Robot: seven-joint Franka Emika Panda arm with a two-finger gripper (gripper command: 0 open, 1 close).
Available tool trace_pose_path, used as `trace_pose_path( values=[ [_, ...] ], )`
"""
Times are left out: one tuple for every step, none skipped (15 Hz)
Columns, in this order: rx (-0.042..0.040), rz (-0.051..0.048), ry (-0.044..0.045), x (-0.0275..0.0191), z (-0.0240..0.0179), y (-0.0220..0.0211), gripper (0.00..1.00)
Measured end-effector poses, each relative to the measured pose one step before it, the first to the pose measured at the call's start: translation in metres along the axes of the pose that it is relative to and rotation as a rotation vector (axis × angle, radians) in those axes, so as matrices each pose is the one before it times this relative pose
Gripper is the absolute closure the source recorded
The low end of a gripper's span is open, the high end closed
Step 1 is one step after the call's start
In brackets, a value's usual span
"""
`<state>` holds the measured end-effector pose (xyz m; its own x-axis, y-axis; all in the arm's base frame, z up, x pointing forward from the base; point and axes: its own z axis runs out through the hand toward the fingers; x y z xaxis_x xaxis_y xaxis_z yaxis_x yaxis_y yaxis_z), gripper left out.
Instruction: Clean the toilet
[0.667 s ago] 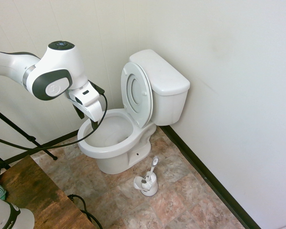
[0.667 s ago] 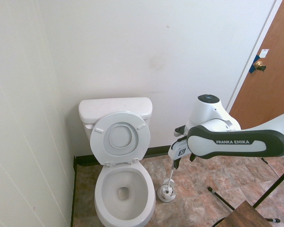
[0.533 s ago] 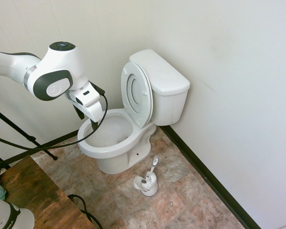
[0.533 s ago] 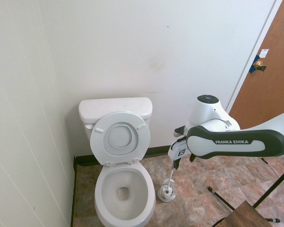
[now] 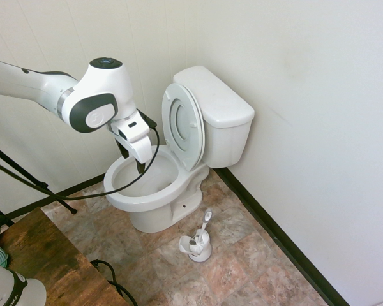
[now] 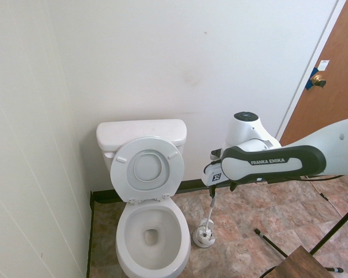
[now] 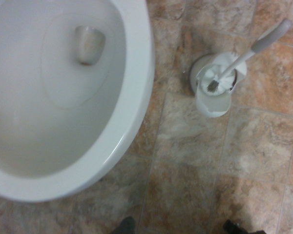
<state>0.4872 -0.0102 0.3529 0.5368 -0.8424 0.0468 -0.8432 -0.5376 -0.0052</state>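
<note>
One tool is needed first: with fingers apart and empty, lower the gripper (image 5: pixel 139 167) onto the toilet brush (image 7: pixel 244 54) handle beside the toilet (image 5: pixel 154 191), gripping it squarely.

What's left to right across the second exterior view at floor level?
toilet → brush holder → wooden table corner

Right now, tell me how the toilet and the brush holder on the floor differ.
The toilet is large, with seat and lid raised against its tank; the brush holder is small and low, standing on the tiles beside it. The toilet bowl lies open with nothing in it; the brush holder has a brush standing tilted in it. Both are white.
</note>
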Motion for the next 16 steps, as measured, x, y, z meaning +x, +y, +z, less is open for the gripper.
trace_pose_path(
  values=[
    [-0.00935, 0.03265, 0.00685, 0.00927, 0.00992, -0.0076, 0.0],
    [-0.00945, 0.03356, 0.00341, 0.0115, 0.01093, -0.00678, 0.0],
    [-0.01029, 0.0353, 0.00337, 0.01357, 0.01173, -0.00605, 0.0],
    [-0.01012, 0.0384, 0.00495, 0.01497, 0.01223, -0.00526, 0.0],
    [-0.01038, 0.03463, 0.00154, 0.01325, 0.01036, -0.00467, 0.0],
    [-0.0091, 0.02359, 0.0, 0.01135, 0.00887, -0.00412, 0.0],
    [-0.00906, 0.02153, -0.00052, 0.0101, 0.00867, -0.00331, 0.0],
    [-0.00781, 0.02437, -0.00571, 0.00952, 0.00893, -0.00219, 0.0],
    [-0.00634, 0.02757, -0.01127, 0.00937, 0.01033, -0.00212, 0.0],
    [-0.00617, 0.02593, -0.01159, 0.00884, 0.01158, -0.0029, 0.0],
    [-0.00778, 0.02757, -0.01789, 0.00868, 0.01364, -0.00313, 0.0],
    [-0.00858, 0.02235, -0.0191, 0.00744, 0.01432, -0.00368, 0.0],
    [-0.00546, 0.01819, -0.01584, 0.00756, 0.01305, -0.00485, 0.0],
    [-0.00312, 0.01371, -0.01373, 0.00719, 0.01151, -0.00474, 0.0],
    [-0.00022, 0.01561, -0.01361, 0.00722, 0.00968, -0.00403, 0.0],
    [0.0, 0.0194, -0.01475, 0.00902, 0.00983, -0.00344, 0.0]
  ],
)
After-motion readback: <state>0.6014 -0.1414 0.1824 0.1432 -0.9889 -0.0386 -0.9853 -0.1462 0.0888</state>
